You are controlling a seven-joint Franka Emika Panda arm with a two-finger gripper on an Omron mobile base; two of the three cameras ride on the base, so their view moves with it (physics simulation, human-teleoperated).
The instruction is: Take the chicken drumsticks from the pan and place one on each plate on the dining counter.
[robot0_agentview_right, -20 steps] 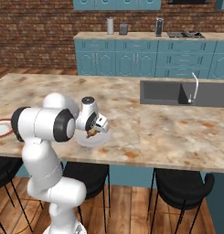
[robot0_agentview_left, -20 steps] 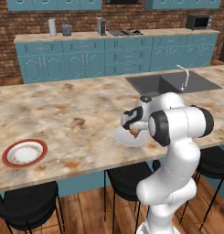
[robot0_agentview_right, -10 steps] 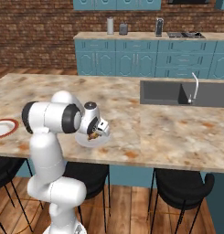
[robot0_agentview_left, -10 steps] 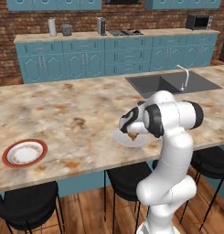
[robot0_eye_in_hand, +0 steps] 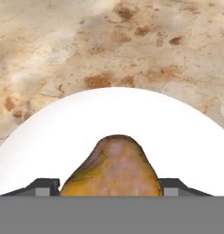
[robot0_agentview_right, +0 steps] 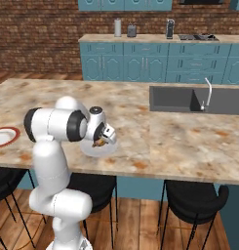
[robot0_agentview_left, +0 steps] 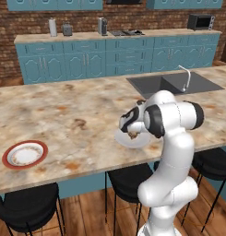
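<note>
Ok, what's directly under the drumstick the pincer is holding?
A round white plate on the beige marble dining counter lies under the golden-brown drumstick in the pincer. The drumstick hides the plate's centre.

2 plates, 1 drumstick, 1 sink, 3 stools.

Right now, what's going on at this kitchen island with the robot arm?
The robot's gripper is shut on a golden-brown chicken drumstick and holds it just over a white plate near the front edge of the dining counter. The drumstick is not yet released. A second, red-rimmed plate sits farther along the counter, with no drumstick on it. The sink lies at the other end.
</note>
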